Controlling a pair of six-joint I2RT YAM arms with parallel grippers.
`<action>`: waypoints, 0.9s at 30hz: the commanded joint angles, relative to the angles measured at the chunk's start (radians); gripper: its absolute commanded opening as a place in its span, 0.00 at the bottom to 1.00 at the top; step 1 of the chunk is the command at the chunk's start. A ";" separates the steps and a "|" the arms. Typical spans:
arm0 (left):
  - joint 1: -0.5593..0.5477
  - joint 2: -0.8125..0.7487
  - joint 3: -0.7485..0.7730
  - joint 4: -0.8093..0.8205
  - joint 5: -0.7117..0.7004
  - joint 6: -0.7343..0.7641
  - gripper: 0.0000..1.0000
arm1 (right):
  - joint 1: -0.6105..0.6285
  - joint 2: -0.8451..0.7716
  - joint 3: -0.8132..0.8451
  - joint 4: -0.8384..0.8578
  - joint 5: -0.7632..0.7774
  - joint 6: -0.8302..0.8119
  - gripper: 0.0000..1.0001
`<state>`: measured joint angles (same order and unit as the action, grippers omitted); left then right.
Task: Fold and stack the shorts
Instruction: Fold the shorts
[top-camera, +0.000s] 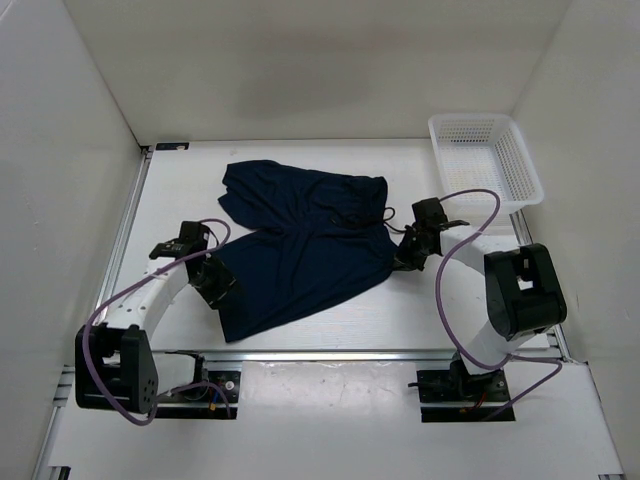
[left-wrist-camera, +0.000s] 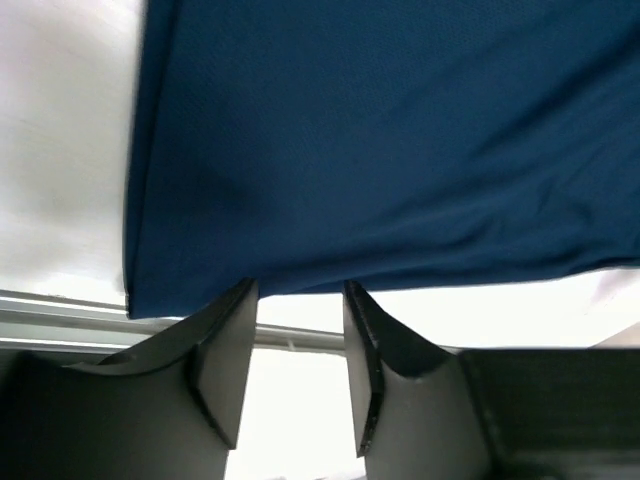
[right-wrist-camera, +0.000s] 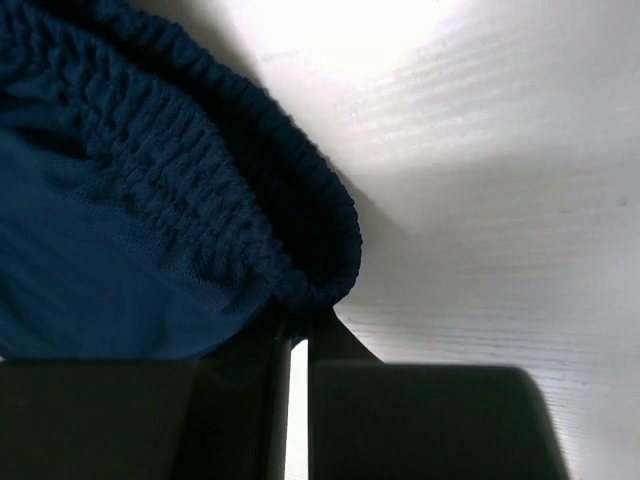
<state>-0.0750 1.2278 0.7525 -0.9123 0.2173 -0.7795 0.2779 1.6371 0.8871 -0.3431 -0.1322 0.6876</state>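
The dark navy shorts (top-camera: 300, 240) lie spread flat in the middle of the white table, waistband to the right and legs to the left. My left gripper (top-camera: 218, 285) sits at the near left leg; in the left wrist view the hem of the shorts (left-wrist-camera: 380, 140) lies right at the tips of the gripper (left-wrist-camera: 300, 288), whose jaws stand apart with bare table showing between them. My right gripper (top-camera: 405, 255) is at the near end of the waistband. The right wrist view shows the gripper (right-wrist-camera: 300, 320) shut, the ribbed elastic waistband (right-wrist-camera: 250, 190) pinched at its tips.
A white mesh basket (top-camera: 525, 170) stands at the back right corner, beyond the right arm. White walls close in the table on the left, back and right. A metal rail (left-wrist-camera: 60, 320) runs along the near edge by the left gripper.
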 joint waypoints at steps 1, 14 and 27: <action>-0.052 -0.074 -0.031 -0.014 -0.022 -0.090 0.50 | -0.016 -0.055 -0.014 0.038 0.005 0.021 0.00; -0.161 0.146 -0.070 0.003 -0.133 -0.239 0.59 | -0.036 -0.189 -0.129 0.016 -0.018 0.049 0.00; -0.132 0.620 0.420 -0.023 -0.219 -0.055 0.43 | -0.054 -0.332 -0.223 -0.076 0.014 0.090 0.00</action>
<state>-0.2203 1.7771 1.0401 -0.9691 0.1020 -0.9020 0.2291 1.3430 0.6884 -0.3893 -0.1318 0.7399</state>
